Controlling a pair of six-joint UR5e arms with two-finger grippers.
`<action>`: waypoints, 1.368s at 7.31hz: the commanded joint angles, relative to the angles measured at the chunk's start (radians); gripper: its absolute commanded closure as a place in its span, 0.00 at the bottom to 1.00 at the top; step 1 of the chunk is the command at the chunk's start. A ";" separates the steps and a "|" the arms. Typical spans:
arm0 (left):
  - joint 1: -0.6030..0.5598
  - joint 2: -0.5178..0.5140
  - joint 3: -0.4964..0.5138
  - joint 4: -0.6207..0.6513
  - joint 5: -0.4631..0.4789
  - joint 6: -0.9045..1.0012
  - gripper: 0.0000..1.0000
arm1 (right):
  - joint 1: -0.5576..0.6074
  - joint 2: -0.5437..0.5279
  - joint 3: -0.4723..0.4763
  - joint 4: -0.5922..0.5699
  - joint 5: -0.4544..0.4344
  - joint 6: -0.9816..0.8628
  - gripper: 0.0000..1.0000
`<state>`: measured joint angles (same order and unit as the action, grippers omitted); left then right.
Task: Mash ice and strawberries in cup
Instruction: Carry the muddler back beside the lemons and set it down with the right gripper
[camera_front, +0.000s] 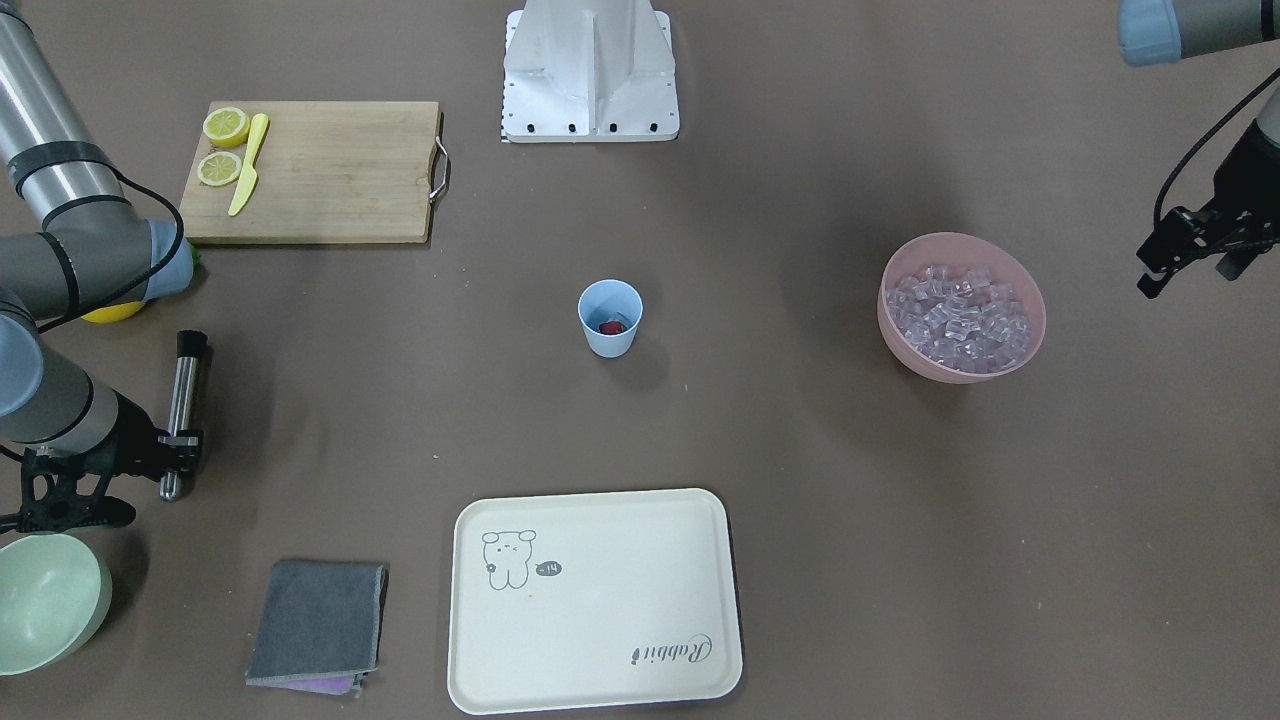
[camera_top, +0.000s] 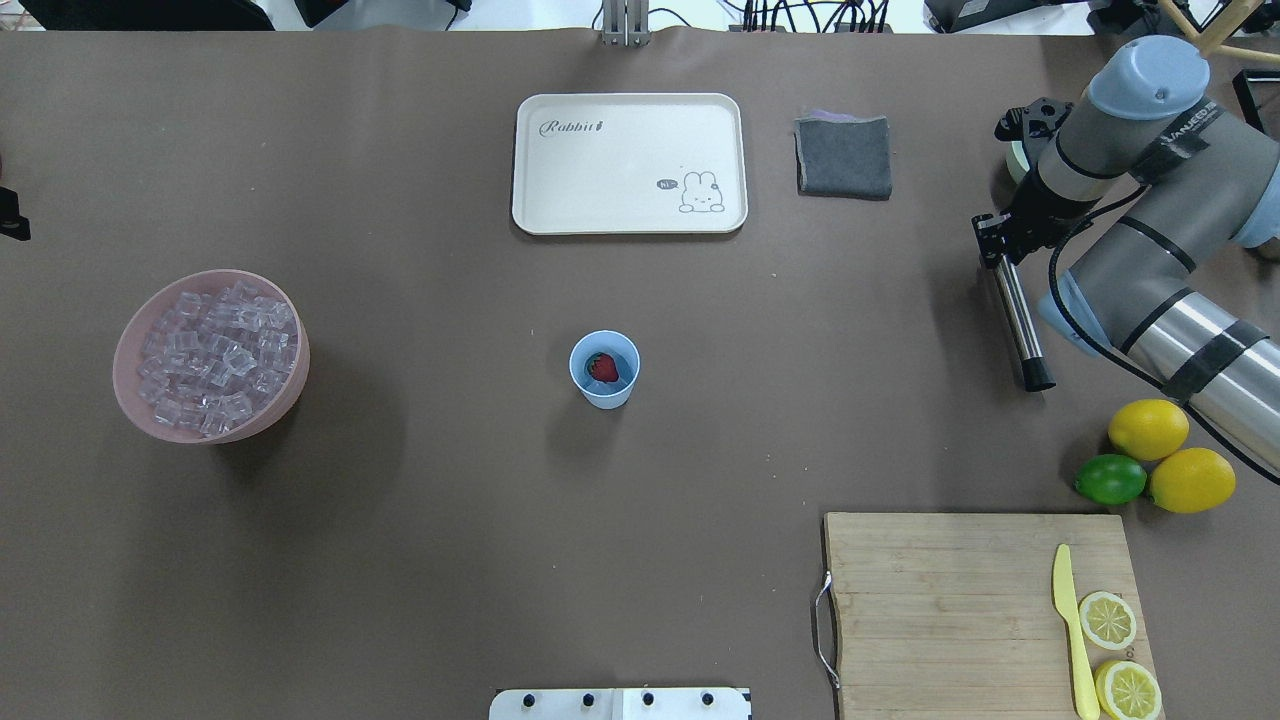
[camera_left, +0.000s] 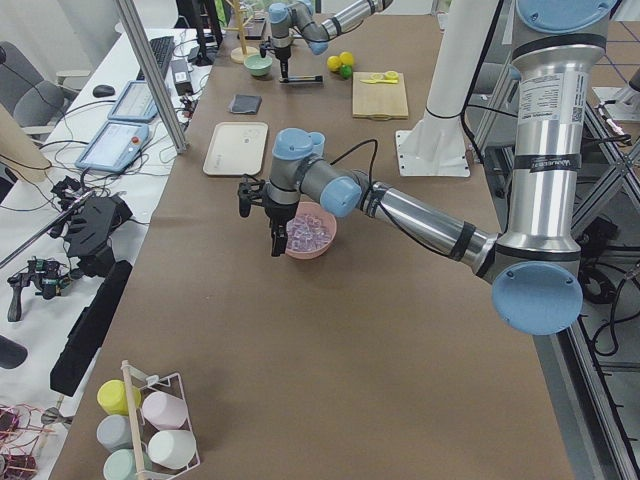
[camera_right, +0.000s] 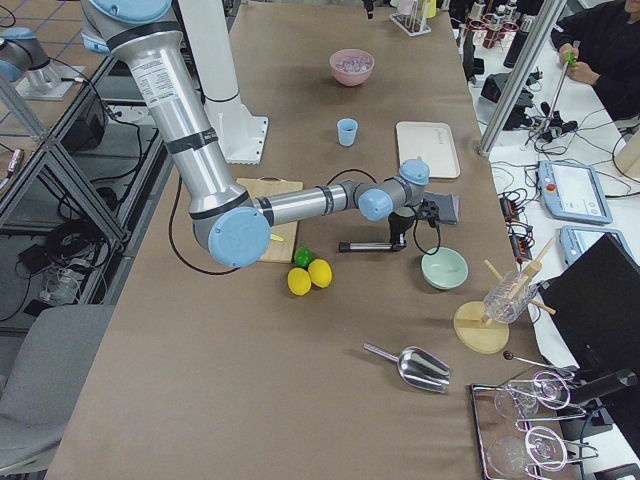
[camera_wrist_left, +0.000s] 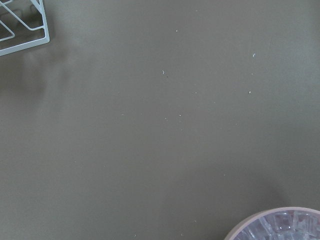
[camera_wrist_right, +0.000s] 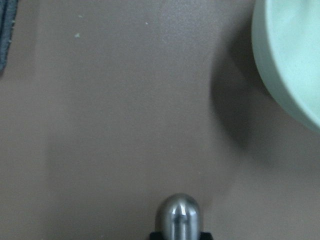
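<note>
The light blue cup (camera_front: 610, 318) stands upright mid-table, also in the overhead view (camera_top: 604, 368). One red strawberry (camera_top: 601, 367) lies inside it. The ice (camera_front: 960, 315) is a heap of clear cubes in a pink bowl (camera_top: 135, 395); I see no ice in the cup. My right gripper (camera_front: 180, 440) is shut on a steel muddler (camera_front: 183, 400) with a black tip, held level low over the table, well to the cup's side. Its rounded end shows in the right wrist view (camera_wrist_right: 180, 217). My left gripper (camera_front: 1190, 272) is open and empty, beyond the pink bowl.
A cream tray (camera_front: 595, 600) and a grey cloth (camera_front: 318, 622) lie on the far side of the table from the robot. A pale green bowl (camera_front: 45, 600) sits by my right gripper. A wooden board (camera_top: 975, 610) holds lemon halves and a yellow knife. Two lemons and a lime (camera_top: 1110, 479) lie beside it.
</note>
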<state>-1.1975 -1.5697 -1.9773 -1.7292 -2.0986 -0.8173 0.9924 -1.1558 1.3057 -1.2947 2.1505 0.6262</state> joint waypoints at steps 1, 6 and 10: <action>0.013 -0.001 0.000 -0.018 0.000 -0.037 0.02 | 0.002 -0.004 -0.006 0.000 0.009 0.003 1.00; 0.030 -0.004 -0.003 -0.020 0.005 -0.063 0.02 | 0.002 -0.005 -0.009 0.002 0.008 0.003 0.00; 0.029 -0.012 0.000 -0.012 -0.009 -0.043 0.02 | 0.078 0.013 0.026 0.003 0.100 -0.005 0.00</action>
<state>-1.1686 -1.5794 -1.9790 -1.7449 -2.1017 -0.8685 1.0382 -1.1490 1.3206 -1.2922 2.2084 0.6249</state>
